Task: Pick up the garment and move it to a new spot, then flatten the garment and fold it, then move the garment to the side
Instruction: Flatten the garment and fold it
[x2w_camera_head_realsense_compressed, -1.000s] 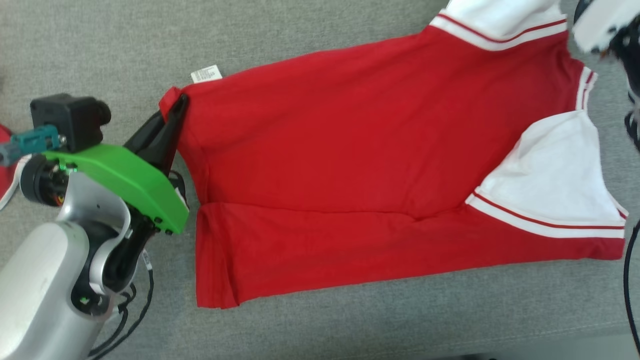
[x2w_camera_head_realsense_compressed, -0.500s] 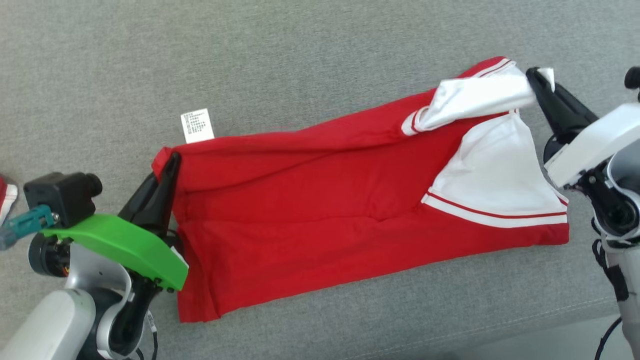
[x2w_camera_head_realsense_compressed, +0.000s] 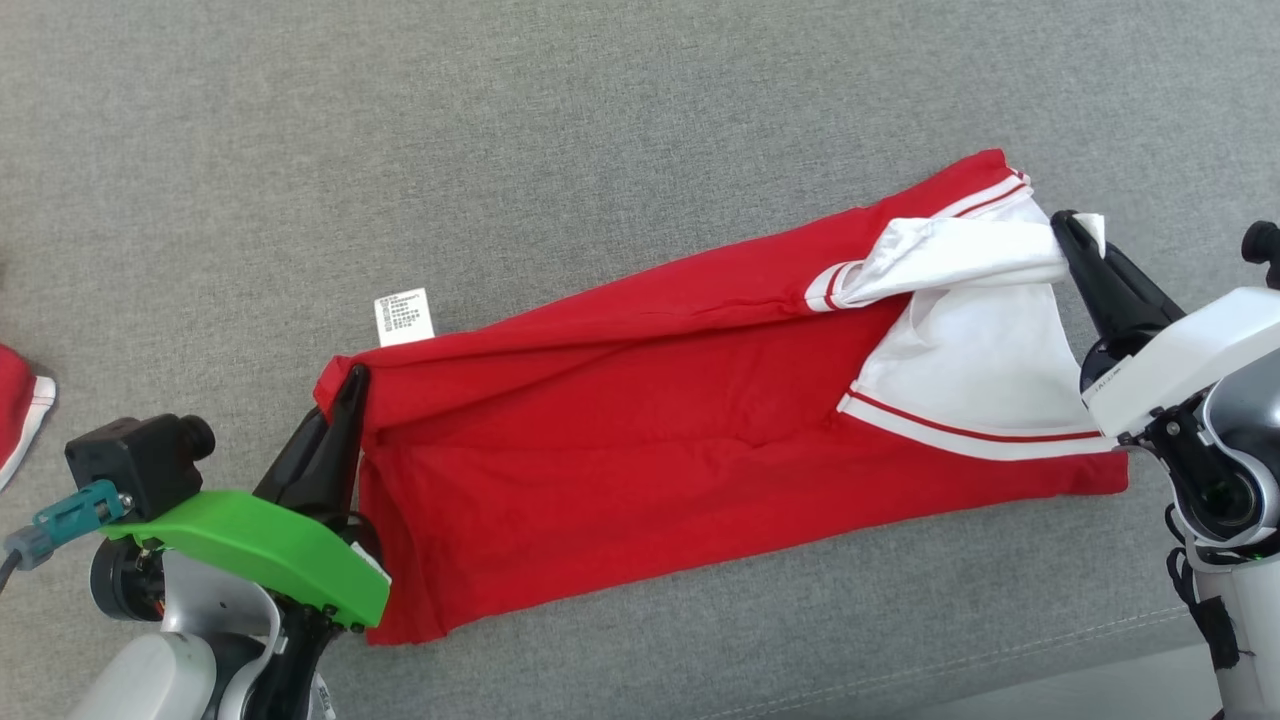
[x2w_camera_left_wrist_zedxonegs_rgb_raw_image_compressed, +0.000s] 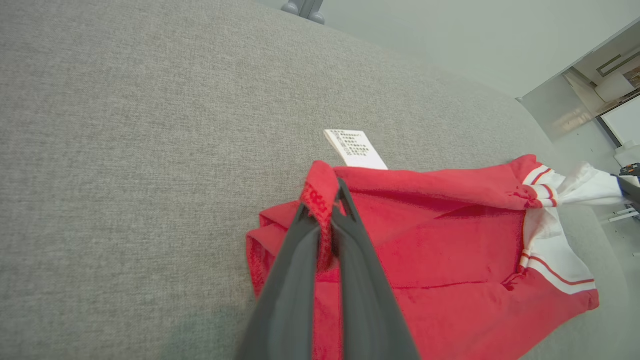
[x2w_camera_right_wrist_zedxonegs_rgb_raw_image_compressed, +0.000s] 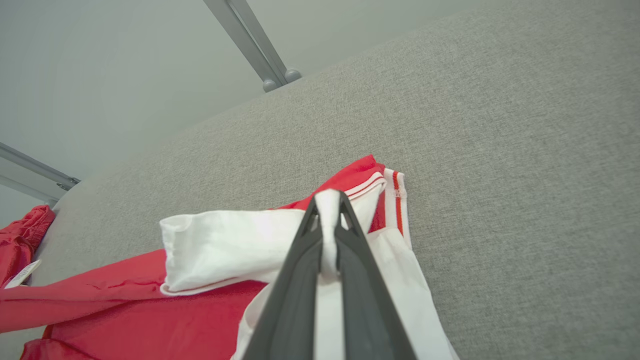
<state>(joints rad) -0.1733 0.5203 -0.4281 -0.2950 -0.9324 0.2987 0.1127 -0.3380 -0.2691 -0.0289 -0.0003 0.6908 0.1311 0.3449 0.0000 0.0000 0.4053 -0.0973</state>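
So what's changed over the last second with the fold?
The right end effector brought the white sleeve down over the white panel; the left end effector pulled its red corner nearer the robot, narrowing the garment. The head camera shifted too. Unchanged: both shut on the cloth, lower layer flat on the grey surface.

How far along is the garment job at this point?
Done: the garment lies stretched out on the grey surface. In hand: the left gripper is shut on its red hem corner and the right gripper on a white sleeve, holding the far edge up, apparently mid-fold. Left: laying that fold down, then moving the garment aside.
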